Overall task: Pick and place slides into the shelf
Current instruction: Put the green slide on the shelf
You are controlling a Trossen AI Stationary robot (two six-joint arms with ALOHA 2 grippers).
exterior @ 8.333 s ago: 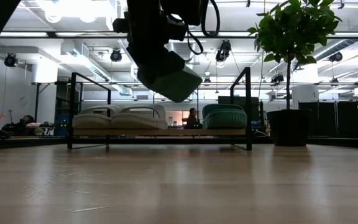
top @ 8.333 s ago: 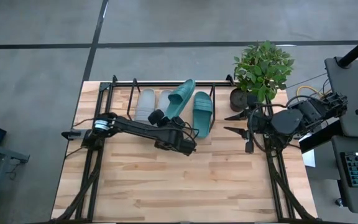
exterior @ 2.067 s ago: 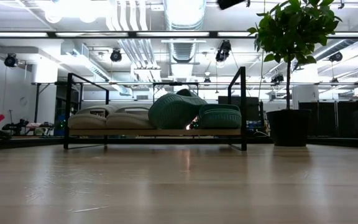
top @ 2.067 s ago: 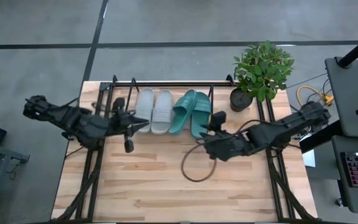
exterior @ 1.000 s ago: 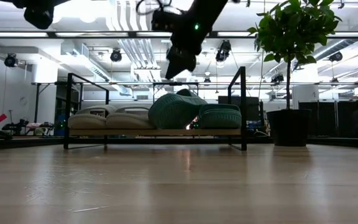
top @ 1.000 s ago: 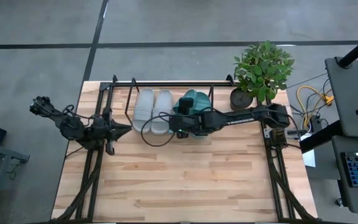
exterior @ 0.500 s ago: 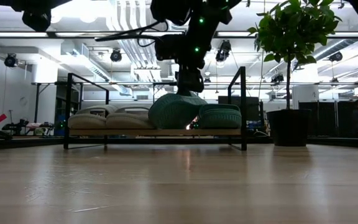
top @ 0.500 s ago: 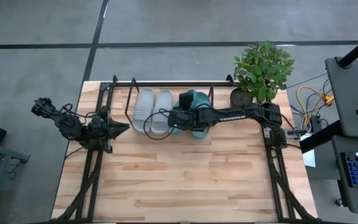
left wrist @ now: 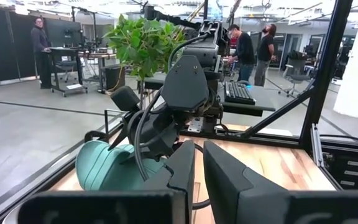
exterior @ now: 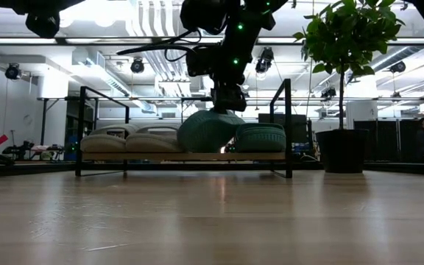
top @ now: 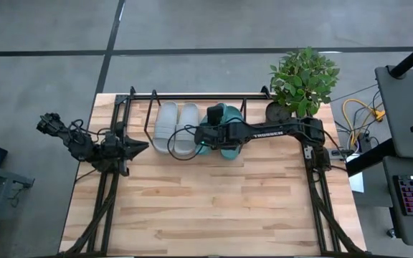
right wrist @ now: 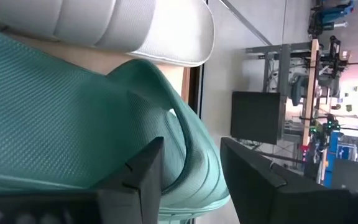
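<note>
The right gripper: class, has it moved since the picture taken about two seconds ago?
Yes. The right gripper has swung left, away from the potted plant, and now sits over the tilted teal slide on the shelf.

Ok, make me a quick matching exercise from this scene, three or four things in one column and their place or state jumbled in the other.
Things:
1. grey slides
2. tilted teal slide
3. potted plant
4. left tool

Place or state:
A. shut, idle near the table's left edge
B. beyond the shelf's right end
C. right tool on it
D. lying flat, side by side on the shelf

Pairs: 1-D, 2-C, 3-B, 4-A
</note>
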